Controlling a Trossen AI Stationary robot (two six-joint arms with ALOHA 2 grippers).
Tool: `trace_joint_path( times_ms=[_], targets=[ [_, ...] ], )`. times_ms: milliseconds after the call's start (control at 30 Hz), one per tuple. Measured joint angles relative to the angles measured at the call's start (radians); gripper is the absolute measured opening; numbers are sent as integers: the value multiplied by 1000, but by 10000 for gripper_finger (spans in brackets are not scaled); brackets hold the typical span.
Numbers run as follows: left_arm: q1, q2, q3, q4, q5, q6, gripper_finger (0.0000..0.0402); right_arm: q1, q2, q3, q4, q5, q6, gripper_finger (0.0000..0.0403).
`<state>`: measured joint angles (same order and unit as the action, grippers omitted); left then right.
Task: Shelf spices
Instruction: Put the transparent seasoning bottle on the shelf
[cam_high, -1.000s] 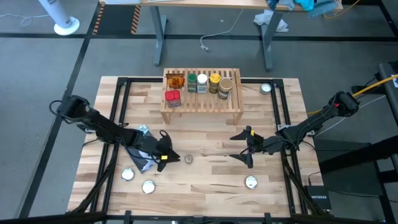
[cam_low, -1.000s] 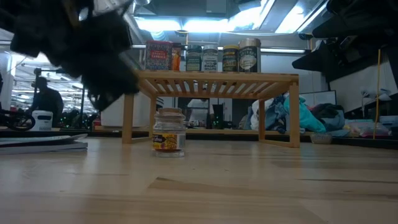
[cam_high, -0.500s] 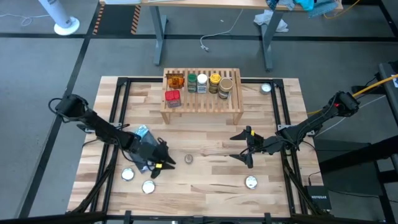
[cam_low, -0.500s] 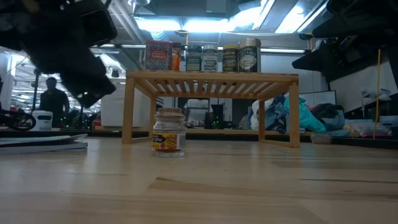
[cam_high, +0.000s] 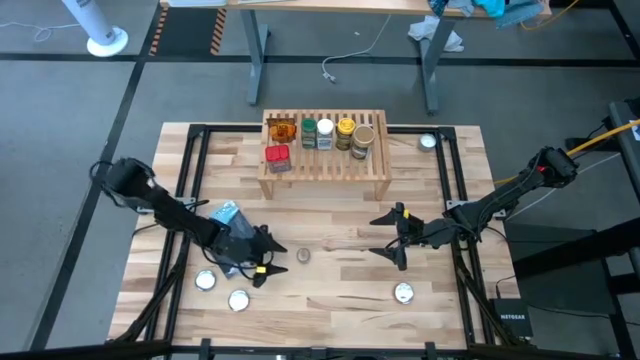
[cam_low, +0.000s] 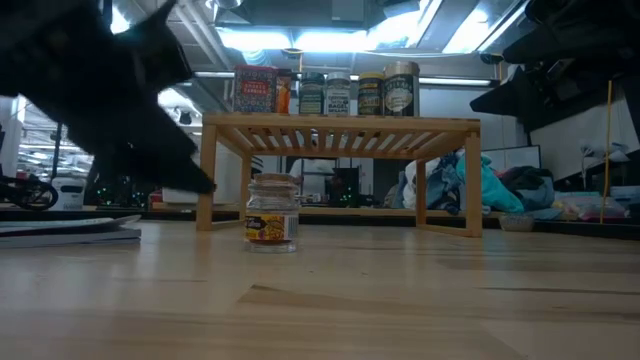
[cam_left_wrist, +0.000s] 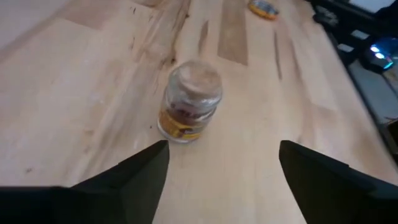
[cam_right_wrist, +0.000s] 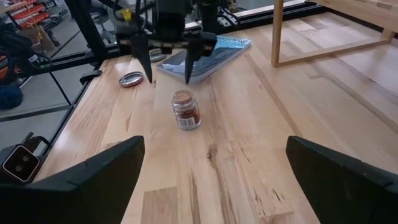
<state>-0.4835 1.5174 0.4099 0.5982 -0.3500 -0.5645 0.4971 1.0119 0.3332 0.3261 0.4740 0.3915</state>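
Six spices sit on the shelf (cam_high: 325, 165); one jar (cam_high: 304, 255) remains—between the left gripper (cam_high: 262, 258) and right gripper (cam_high: 392, 238), both open, empty.

Bare desk (cam_high: 340, 275) surrounds the small clear jar (cam_high: 304, 256), which stands alone in the middle, so it is reachable from every side. The left gripper (cam_high: 268, 258), fingers spread, sits just beside it on one side; the right gripper (cam_high: 392, 239), wide open, faces it from well apart, with clear wood between. The shelf (cam_high: 325, 170) blocks the far side, its back crowded with spices (cam_high: 325, 132), its front mostly free beside the red tin (cam_high: 277, 157). Silver discs (cam_high: 238, 299) and a blue-and-white pouch (cam_high: 226, 214) clutter the left arm's side.
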Motion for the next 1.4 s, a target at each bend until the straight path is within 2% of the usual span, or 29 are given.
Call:
trace_joint_path(
  times_ms=[300, 567, 1000, 1400],
  targets=[
    [24, 274, 0, 340, -58, 88, 304, 0, 0, 0, -14, 0, 0, 397],
    [89, 392, 1, 539, -38, 153, 304, 0, 0, 0, -15, 0, 0, 397],
    [153, 454, 77, 559, 59, 221, 304, 0, 0, 0, -15, 0, 0, 397],
    [153, 464, 95, 545, 62, 212, 304, 0, 0, 0, -15, 0, 0, 397]
  ],
)
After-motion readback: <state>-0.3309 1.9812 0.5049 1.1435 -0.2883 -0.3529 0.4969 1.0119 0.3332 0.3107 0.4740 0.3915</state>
